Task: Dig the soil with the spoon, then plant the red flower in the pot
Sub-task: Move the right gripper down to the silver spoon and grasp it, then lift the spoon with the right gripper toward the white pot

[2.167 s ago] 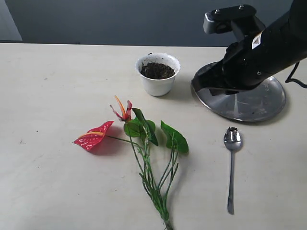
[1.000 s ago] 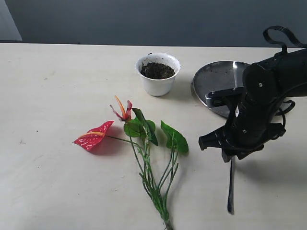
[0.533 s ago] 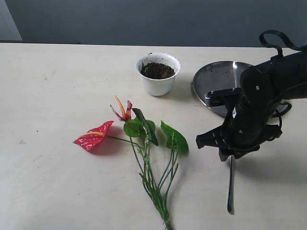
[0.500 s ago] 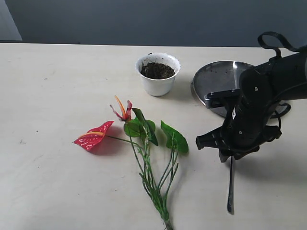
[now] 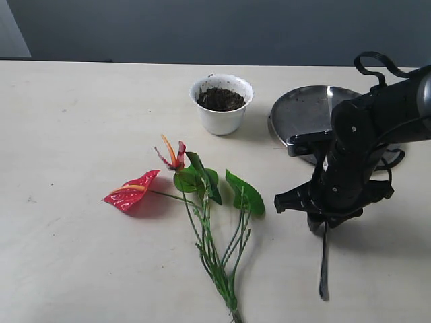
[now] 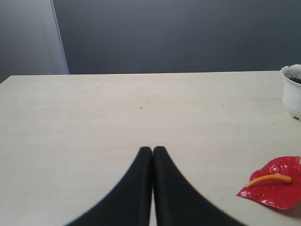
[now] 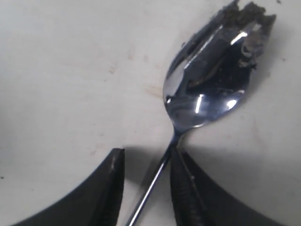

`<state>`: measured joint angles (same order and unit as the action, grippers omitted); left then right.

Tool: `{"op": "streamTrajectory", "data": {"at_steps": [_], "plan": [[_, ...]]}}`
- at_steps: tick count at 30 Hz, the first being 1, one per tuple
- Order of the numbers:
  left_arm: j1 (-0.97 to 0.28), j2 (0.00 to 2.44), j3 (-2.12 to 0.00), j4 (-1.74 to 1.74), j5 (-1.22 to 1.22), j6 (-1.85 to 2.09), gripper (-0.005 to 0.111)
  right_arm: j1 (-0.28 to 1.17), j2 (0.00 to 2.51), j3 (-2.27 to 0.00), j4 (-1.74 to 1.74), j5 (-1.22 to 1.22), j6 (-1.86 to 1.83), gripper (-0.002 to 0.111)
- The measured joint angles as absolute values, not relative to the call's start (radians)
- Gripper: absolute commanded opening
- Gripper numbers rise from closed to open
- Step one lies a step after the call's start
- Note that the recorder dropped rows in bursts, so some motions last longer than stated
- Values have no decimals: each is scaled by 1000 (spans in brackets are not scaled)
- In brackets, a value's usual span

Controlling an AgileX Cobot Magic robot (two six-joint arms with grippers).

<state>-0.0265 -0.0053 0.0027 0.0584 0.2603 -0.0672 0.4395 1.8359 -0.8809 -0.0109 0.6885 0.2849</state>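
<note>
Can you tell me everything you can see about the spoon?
The spoon is shiny silver metal, with a small oval bowl and a long thin handle. The tip of its bowl is notched like short prongs and has dark crumbs stuck on it. It lies flat on the pale table, bowl up, near the round steel plate. The right gripper has come down over it: its black fingers stand on either side of the handle just behind the bowl, one finger close against it.

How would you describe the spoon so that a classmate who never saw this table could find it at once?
Start at the round steel plate on the table's right side. Just in front of it, under the right gripper, lies the spoon. It alone is slim and shiny, its soil-smeared bowl jagged at the tip.
</note>
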Motion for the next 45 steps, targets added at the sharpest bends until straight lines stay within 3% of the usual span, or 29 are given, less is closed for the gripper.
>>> {"op": "streamTrajectory", "data": {"at_steps": [9,19,37,45], "plan": [[-26,-5,3,60,260,-67,2,440,1849,-886,0,708,287,32],[-26,-5,3,60,260,-67,2,442,1855,-886,35,708,290,-1],[-26,-5,3,60,260,-67,2,442,1807,-908,10,737,144,-1],[-26,-5,3,60,260,-67,2,444,1689,-1231,-185,869,50,-1]]}}
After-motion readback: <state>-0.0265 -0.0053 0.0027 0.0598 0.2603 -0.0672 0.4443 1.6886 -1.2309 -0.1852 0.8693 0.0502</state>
